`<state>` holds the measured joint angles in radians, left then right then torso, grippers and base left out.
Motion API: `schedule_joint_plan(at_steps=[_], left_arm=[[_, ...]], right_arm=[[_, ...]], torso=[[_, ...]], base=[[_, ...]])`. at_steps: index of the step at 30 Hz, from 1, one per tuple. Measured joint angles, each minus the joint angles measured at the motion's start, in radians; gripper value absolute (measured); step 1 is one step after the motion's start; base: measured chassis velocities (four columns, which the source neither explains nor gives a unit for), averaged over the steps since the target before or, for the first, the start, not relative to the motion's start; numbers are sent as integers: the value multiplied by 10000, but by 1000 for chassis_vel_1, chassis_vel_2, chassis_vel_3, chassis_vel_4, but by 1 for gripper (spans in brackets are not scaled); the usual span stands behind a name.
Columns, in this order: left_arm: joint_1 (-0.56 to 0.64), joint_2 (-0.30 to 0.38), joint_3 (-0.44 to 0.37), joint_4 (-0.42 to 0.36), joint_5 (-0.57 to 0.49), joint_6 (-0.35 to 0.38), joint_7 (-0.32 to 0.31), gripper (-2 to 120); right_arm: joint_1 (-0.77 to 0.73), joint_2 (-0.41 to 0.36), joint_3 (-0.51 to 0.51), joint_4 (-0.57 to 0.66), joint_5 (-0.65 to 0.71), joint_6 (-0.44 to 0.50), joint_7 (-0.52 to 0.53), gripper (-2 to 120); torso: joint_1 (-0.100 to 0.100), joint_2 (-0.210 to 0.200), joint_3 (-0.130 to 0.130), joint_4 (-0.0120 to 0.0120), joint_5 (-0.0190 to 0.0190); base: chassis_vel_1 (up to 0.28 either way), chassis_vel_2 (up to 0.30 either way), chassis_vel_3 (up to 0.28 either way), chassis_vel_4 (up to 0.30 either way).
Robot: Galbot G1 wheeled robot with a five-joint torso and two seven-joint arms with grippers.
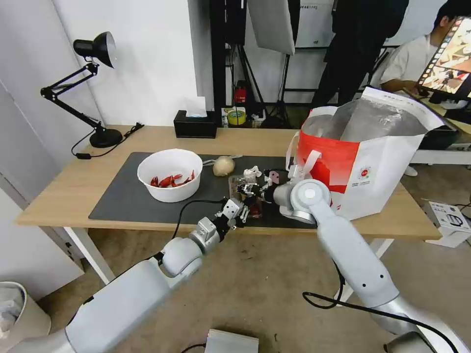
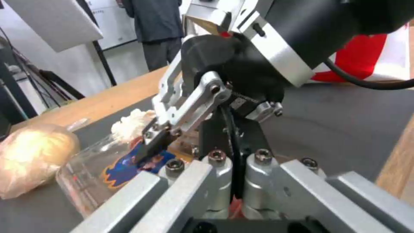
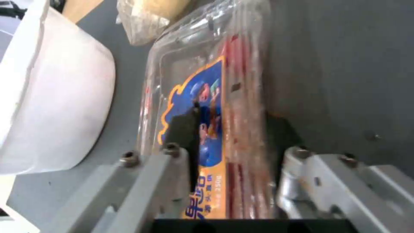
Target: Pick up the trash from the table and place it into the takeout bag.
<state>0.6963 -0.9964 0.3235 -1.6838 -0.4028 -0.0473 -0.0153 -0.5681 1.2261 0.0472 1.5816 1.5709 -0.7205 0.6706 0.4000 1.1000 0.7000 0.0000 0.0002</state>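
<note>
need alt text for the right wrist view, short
The right gripper straddles the clear plastic tray, one dark finger pad on its blue-and-orange label and the other on its far side, the tray lying on the dark grey mat. The white bowl sits beside the tray, and the beige lump lies past the tray's far end.

bowl [image 1: 170,172]: we see plain white, with red shells inside
tray [image 3: 207,97]: we see clear plastic, red streaks within, and a label with a blue figure edged in orange
lump [image 1: 223,165]: we read it as pale beige
tissue [image 2: 129,124]: we see crumpled white
takeout bag [image 1: 373,166]: we see red and white panels, silver foil lining, a small round red logo
table [image 1: 64,191]: we see light wood under a dark grey mat [image 1: 127,196]
lamp [image 1: 93,88]: we see black
tissue box [image 1: 195,125]: we see black
</note>
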Motion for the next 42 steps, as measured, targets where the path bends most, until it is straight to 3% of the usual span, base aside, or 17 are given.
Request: schedule_joint_plan(at_steps=[7,12,20,31,37,42], left_arm=[[100,8,-90,-114,0,-4,-10,0],[224,76,-229,-274,-1,-7,-29,0],[1309,755,-1218,-1063,-3,-60,-75,0],[3933,1129,-3518,-2264,314,-241,-145,0],[4731,1138,-4308,-2837,428,-310,-568,21],[5131,1104,-4463,-3085,454,-311,-741,38]], right_arm=[[-70,-21,84,12,-11,7,5,1],[-112,-20,141,16,-15,7,7,0],[-182,-65,307,52,-12,4,-10,0],[-362,-193,627,558,17,6,-593,0],[-483,-489,797,1548,-173,309,-1570,0],[-439,-672,970,2240,-338,715,-1994,0]], torso=[[0,0,-1,2,-2],[0,0,-1,1,-2],[0,0,-1,0,-3],[1,0,-1,0,-2],[1,0,-1,-2,-1],[0,0,-1,-2,0]], base=[[0,0,0,0],[0,0,0,0],[0,0,0,0],[0,0,0,0],[0,0,0,0],[0,0,0,0]])
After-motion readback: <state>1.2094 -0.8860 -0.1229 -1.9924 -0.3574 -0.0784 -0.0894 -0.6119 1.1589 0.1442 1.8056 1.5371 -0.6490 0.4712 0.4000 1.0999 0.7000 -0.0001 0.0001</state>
